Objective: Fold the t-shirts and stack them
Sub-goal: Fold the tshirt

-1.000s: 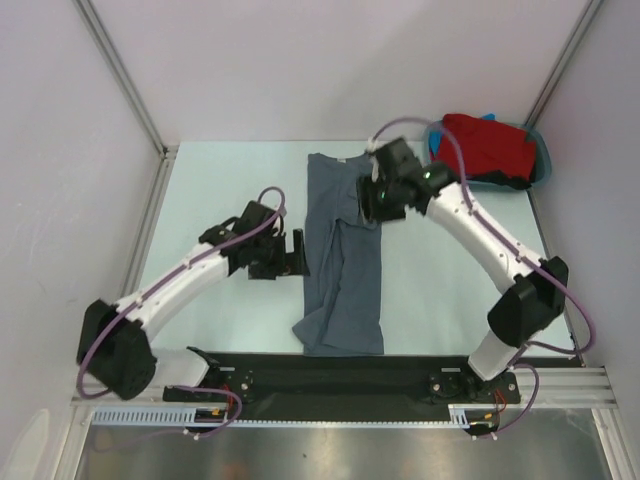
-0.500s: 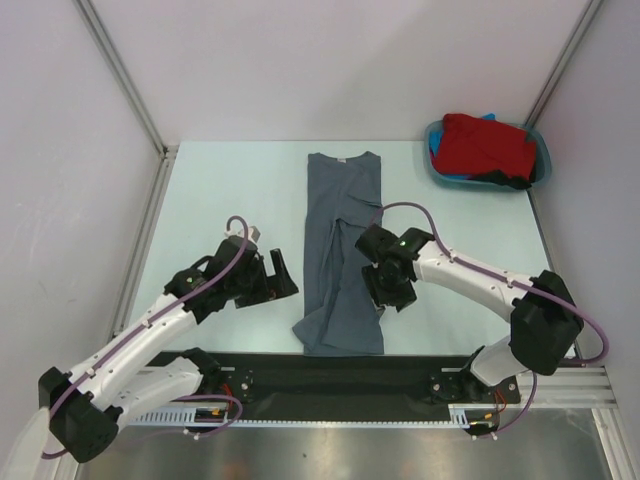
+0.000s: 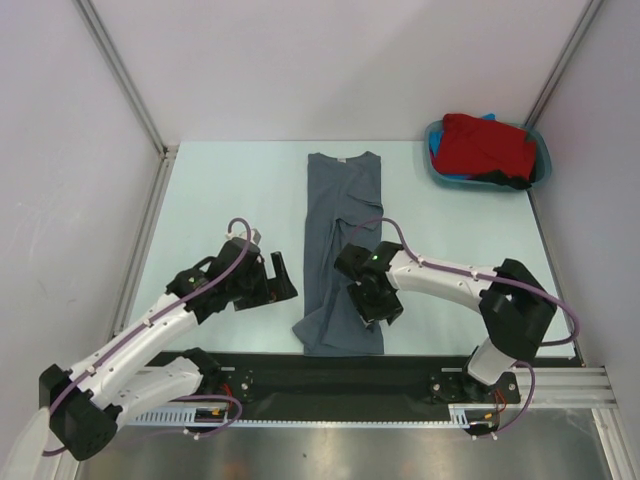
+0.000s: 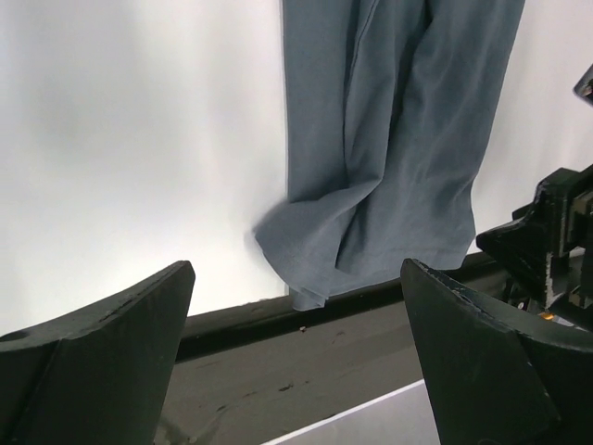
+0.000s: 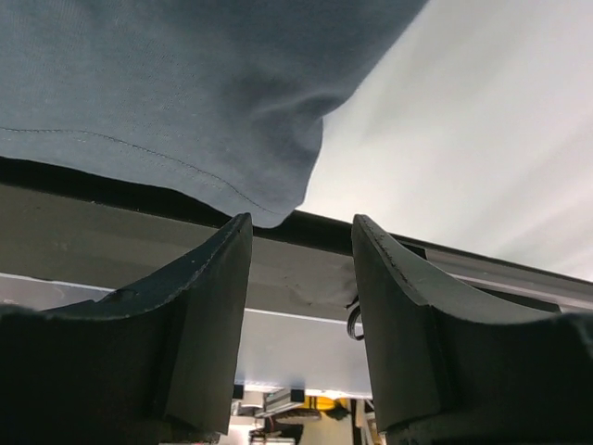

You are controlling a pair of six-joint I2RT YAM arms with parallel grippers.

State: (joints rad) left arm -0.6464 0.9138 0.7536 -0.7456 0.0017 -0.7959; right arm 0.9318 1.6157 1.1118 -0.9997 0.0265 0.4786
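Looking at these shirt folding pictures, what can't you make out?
- Top view: the right claw hides part of the near right edge of the grey shirt.
- Top view: the red shirt covers most of what lies in the tub.
- Left wrist view: the top edge cuts off the grey shirt's collar end.
- Right wrist view: only a hem corner shows; whether the claw touches cloth is unclear.

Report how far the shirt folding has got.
Done: the grey t-shirt lies folded lengthwise into a narrow strip. In hand: the right gripper hovers open at its near hem corner; the left gripper sits open beside its left edge. Left: the crosswise folds, and the red t-shirt lies in the teal tub, unfolded.
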